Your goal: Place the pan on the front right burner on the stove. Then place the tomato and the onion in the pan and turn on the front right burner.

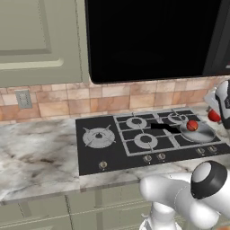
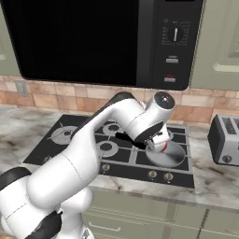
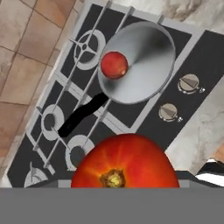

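Pan point(image 3: 144, 61): sits on the stove's point(image 1: 101, 155) front right burner, one red ball point(image 3: 114, 65) inside.
Tomato point(image 3: 125, 162): clamped in the hand point(image 2: 161, 145) above the pan.
Handling: probably smooth, round, bruisable; hold across its middle, gently.
Views: hand view shows the grip close up; right base view hides the pan's contents behind the arm.

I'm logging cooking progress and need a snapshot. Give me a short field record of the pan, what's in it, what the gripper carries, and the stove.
pan: on the stove's front right burner, black handle toward the middle burners
in pan: one small red ball, near the handle side
gripper: above the stove, shut on a tomato
stove: black cooktop; flame not visible
toaster: on counter right of stove
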Controlling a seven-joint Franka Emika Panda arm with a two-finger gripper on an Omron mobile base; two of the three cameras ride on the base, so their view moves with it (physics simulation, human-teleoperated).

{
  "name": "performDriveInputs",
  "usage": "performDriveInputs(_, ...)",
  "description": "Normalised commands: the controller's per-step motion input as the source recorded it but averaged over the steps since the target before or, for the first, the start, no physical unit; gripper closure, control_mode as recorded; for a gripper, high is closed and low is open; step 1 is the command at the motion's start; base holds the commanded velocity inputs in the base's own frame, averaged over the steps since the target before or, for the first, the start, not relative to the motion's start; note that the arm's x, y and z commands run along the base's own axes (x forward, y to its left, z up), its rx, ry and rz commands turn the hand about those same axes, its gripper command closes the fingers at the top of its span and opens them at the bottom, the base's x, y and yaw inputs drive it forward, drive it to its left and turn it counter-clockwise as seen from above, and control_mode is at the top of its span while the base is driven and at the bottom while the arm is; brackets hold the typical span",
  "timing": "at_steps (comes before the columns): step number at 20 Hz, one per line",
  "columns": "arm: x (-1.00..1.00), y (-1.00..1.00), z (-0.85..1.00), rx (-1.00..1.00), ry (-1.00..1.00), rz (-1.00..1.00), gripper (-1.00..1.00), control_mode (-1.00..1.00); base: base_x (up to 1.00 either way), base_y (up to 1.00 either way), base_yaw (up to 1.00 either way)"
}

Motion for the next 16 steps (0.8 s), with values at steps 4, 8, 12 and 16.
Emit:
performDriveInputs(4,0.19,-0.01,-0.26,-0.12,-0.10,0.18,1.00,-1.00,0.00,0.00,0.00)
performDriveInputs(8,0.11,-0.06,-0.23,-0.12,-0.11,0.17,1.00,-1.00,0.00,0.00,0.00)
performDriveInputs(12,0.01,-0.12,-0.21,-0.12,-0.12,0.12,1.00,-1.00,0.00,0.00,0.00)
performDriveInputs(16,0.00,-0.21,-0.23,-0.12,-0.04,0.02,1.00,-1.00,0.00,0.00,0.00)
